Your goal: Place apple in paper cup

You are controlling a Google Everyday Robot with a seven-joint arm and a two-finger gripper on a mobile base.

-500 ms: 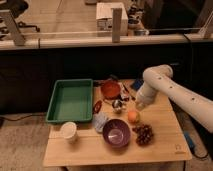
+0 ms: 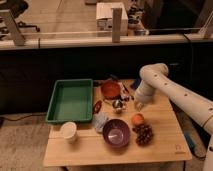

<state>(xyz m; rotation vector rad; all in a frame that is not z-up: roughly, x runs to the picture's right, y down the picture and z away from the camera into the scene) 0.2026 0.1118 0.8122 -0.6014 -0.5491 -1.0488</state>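
Hovering over the right half of the wooden table, the gripper hangs at the end of the white arm, which reaches in from the three o'clock edge. Whether the gripper is spread or pressed together, I cannot tell from here.

Now the relation that matters: the apple sits on the table at roughly six o'clock from the gripper, near it but apart, with nothing holding it. It's round, so no long axis to line up with, and there's only this one arm to do the job.

The paper cup stands upright well apart, out at about eight o'clock from the apple. The purple bowl lies between them and the grape cluster sits just beside the fruit.

Behind sit a green tray and an orange-red bowl. A dark partition runs along the back, twelve o'clock side.
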